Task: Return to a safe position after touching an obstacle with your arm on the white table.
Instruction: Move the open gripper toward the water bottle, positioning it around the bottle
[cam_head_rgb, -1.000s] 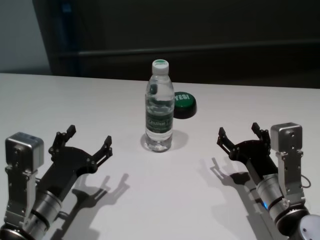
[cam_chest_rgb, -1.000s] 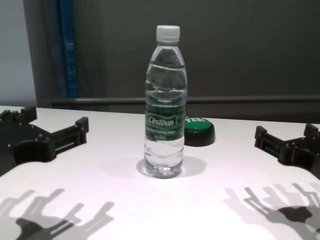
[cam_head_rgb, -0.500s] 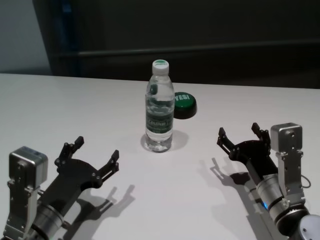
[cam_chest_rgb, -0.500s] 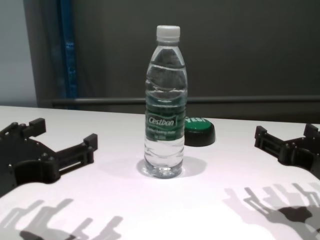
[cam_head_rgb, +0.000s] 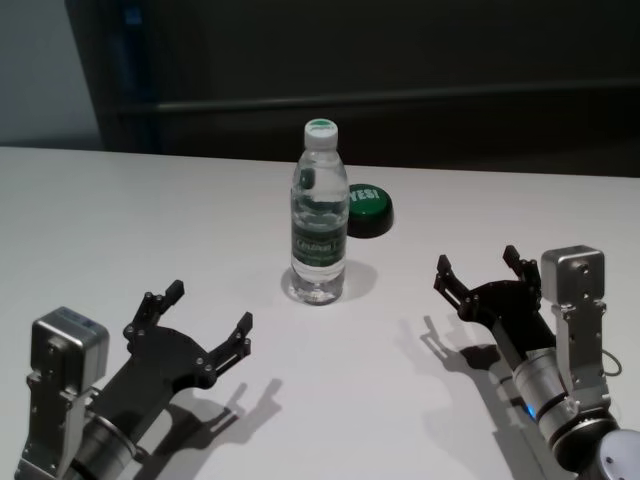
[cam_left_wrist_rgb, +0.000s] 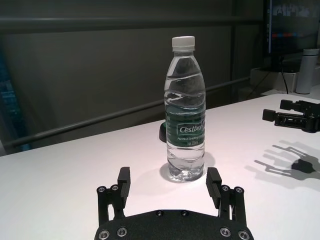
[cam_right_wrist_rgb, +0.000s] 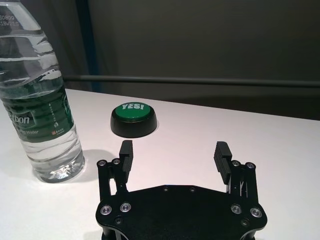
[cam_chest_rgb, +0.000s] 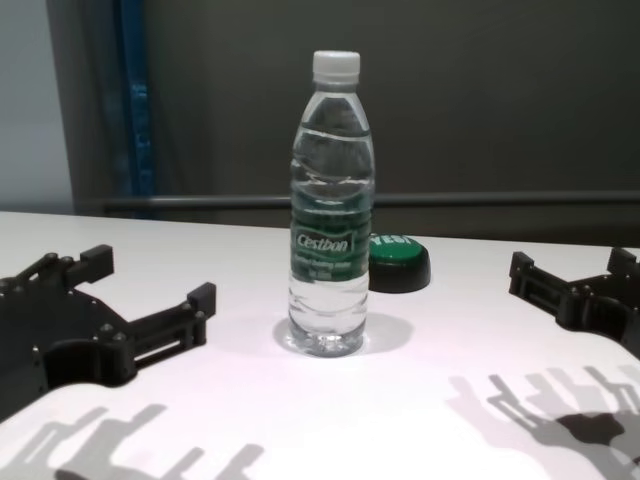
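Change: your left end effector (cam_head_rgb: 205, 325) has drifted nearer the bottle (cam_head_rgb: 319, 215), fingers spread, holding nothing | Right end effector (cam_head_rgb: 480, 268) unmoved, released, parked right | Bottle upright mid-counter (cam_head_rgb: 150, 210), untouched | Meaning: you're approaching contact; safe retreat not begun.

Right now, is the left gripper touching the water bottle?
No, the left gripper hovers open, a clear gap short of the upright water bottle.
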